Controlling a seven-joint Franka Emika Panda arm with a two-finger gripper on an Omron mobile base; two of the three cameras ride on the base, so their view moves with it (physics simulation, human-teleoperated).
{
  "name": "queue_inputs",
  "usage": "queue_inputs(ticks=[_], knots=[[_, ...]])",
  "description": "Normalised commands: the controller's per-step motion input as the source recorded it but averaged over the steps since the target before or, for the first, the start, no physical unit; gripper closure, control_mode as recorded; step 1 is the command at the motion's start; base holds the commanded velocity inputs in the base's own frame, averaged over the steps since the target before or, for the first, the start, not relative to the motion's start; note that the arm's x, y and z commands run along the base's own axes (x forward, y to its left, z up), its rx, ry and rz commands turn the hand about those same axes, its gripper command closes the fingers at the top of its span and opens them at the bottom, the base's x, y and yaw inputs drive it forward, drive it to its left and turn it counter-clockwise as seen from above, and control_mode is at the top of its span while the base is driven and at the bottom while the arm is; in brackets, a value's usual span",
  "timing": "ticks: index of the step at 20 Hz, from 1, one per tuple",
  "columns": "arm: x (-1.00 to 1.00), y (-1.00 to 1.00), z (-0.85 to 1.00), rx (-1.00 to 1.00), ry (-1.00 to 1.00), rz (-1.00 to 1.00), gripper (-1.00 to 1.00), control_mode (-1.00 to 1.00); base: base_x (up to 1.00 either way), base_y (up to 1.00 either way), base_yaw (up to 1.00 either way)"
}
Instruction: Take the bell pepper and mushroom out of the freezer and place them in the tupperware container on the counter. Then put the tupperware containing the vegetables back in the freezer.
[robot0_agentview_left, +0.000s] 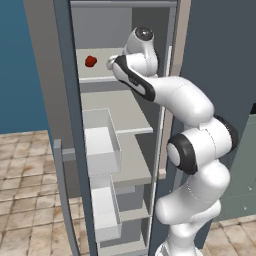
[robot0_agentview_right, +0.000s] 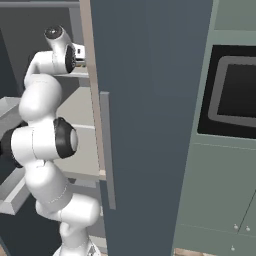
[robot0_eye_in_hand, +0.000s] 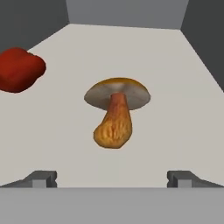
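The mushroom (robot0_eye_in_hand: 115, 116) lies on the pale top shelf (robot0_eye_in_hand: 175, 87) of the freezer (robot0_agentview_left: 125, 125), its orange stem toward me and its grey-tan cap behind. My gripper (robot0_eye_in_hand: 112, 179) hovers just short of it, open, with the fingertips (robot0_eye_in_hand: 43, 178) wide apart on either side of the stem and nothing between them. The red bell pepper (robot0_eye_in_hand: 18, 69) sits on the same shelf to the left of the mushroom; from the left base camera the bell pepper (robot0_agentview_left: 90, 61) is left of my hand, which reaches into the top compartment. The tupperware container and the counter are out of view.
Translucent white door bins (robot0_agentview_left: 102, 142) hang on the open freezer door at the left. Lower grey shelves (robot0_agentview_left: 132, 165) sit under my arm. The tall dark panel (robot0_agentview_right: 150, 125) stands close on the arm's right, with a dark oven front (robot0_agentview_right: 235, 90) beyond it.
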Motion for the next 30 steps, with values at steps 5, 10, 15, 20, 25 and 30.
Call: queue_inputs(ticks=[5,10,15,20,25,30], knots=[[0.34,0.0,0.0,0.0,0.0,0.0,-1.0,-1.0,0.0,0.0,0.0],[0.31,0.0,0.0,0.0,0.0,0.0,-1.0,-1.0,0.0,0.0,0.0],[0.34,0.0,-0.01,0.0,0.0,0.0,-1.0,-1.0,0.0,0.0,0.0],[0.25,0.04,-0.09,0.0,0.0,0.0,-1.0,-1.0,0.0,0.0,0.0],[0.14,0.11,-0.2,0.0,0.0,0.0,1.0,-1.0,0.0,0.0,0.0],[0.13,0.14,-0.24,0.0,0.0,0.0,1.0,-1.0,0.0,0.0,0.0]])
